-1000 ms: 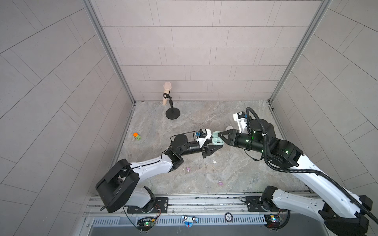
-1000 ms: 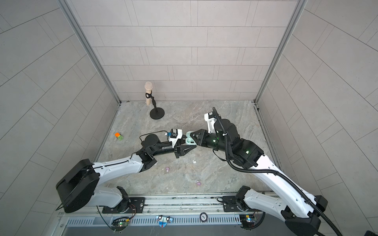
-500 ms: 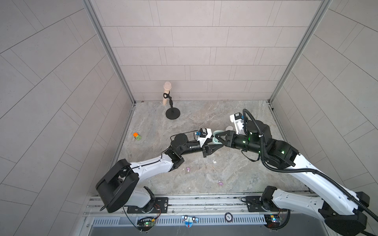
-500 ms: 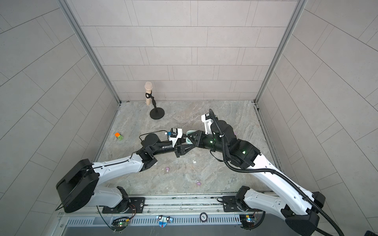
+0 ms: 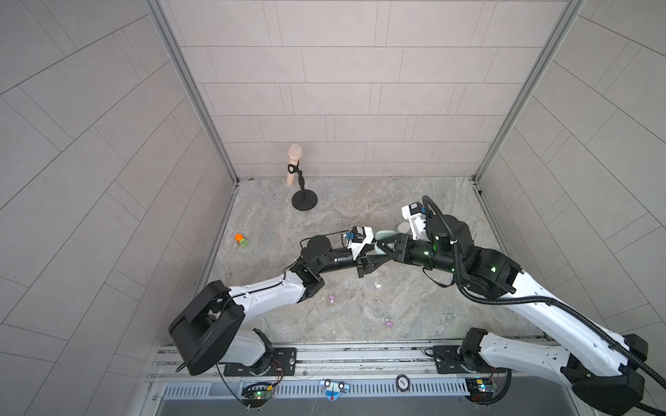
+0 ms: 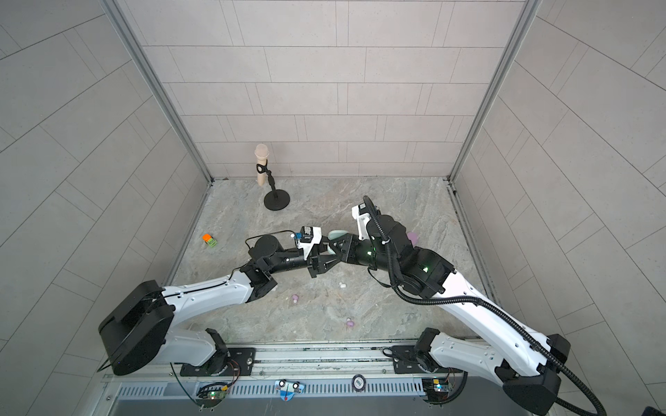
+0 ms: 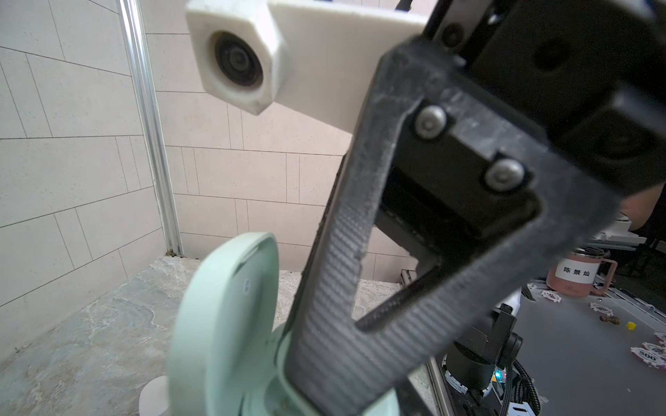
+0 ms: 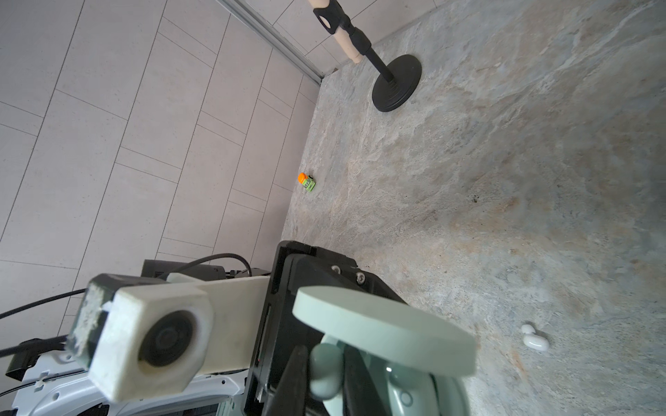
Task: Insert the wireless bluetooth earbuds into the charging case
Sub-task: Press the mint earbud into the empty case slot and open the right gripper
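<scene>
The right gripper had its dark fingers clenched on a tiny rounded mint-green plastic earbud, right at the open pale mint-green plastic charging case. The left gripper was clamped on that case.

pale tiled walls with metal corner posts enclose a grey marbled floor.

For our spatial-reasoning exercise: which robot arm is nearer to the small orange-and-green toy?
Left. The left arm works on the same side as the orange-and-green toy, without touching it; the right arm reaches in from the opposite side, farther off.
</scene>
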Robot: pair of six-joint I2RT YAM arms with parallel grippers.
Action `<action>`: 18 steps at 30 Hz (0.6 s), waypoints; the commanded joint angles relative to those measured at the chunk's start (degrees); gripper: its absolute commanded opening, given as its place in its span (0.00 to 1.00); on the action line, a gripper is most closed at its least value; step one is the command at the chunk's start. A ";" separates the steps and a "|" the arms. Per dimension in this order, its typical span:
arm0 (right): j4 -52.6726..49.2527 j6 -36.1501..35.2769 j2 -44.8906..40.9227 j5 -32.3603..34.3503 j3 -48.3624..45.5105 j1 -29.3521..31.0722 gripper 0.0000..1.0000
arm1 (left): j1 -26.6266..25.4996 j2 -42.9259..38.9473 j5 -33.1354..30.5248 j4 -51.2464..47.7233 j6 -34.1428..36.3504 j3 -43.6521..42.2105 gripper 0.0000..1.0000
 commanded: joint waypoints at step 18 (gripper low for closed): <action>-5.72 -0.26 -0.93 1.61 0.72 0.65 0.37 | -0.38 -2.07 -0.41 0.88 1.27 1.05 0.00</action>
